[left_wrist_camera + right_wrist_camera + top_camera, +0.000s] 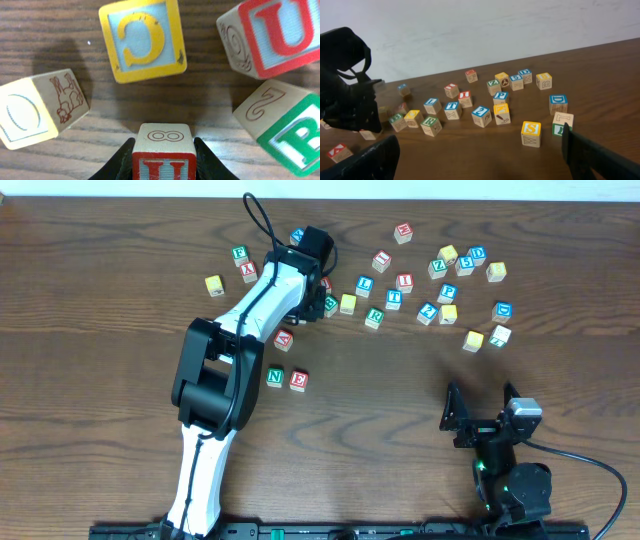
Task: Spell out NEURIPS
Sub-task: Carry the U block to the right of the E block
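The held cube (164, 145) sits at the bottom of the left wrist view, an 8 on its top face and a red-framed face toward the camera whose red letter is cut off by the frame edge, so you cannot read it from here; the left fingers (119, 165) are closed snug against its two sides. Before you lift, make sure this is the letter you want: the row needs a U next, and a plainly readable red U cube (277, 30) lies free up and to the right, apart from the grasp. If the held one proves to be another letter, let it go and take that one instead. Either way, rise straight up off the table (60, 30), because neighbours crowd in: the green R cube (295, 140) just beside on the right, the yellow C cube (142, 40) ahead, and a tilted pale yellow cube (35, 115) to the left; a sideways drag would likely knock them. Carry it to the N cube (275, 377) and E cube (298, 379), which stand side by side nearer the robot, and set it just right of the E, letter up and in line. The right fingers (600, 155) stand wide apart with nothing between them, well away from the work; leave them parked
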`<state>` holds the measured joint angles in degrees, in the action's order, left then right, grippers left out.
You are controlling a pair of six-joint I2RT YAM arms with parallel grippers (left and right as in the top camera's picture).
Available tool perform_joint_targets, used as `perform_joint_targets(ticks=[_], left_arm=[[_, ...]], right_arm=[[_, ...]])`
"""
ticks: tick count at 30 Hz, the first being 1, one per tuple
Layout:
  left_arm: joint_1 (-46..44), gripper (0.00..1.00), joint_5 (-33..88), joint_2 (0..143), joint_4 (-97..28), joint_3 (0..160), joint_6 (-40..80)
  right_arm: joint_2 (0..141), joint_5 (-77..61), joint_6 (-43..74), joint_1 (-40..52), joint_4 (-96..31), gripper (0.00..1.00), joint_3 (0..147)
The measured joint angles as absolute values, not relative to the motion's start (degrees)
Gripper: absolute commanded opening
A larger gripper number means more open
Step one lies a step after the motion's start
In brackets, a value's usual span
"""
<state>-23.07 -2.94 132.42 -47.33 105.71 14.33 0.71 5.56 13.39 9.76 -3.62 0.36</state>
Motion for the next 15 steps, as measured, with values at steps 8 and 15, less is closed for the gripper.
perform_joint_targets(ticks=[8, 15], left_arm=[[-23.07, 0.19, -2.94, 126.17, -51.03, 105.69, 14.33], [-23.59, 0.1, -0.1, 110.5, -60.6, 106.04, 12.29]], right_arm=[[0.71, 5.56, 13.39, 9.76, -3.6, 0.99, 0.36], [0.73, 5.56, 13.39, 9.76, -3.62, 0.99, 0.36]])
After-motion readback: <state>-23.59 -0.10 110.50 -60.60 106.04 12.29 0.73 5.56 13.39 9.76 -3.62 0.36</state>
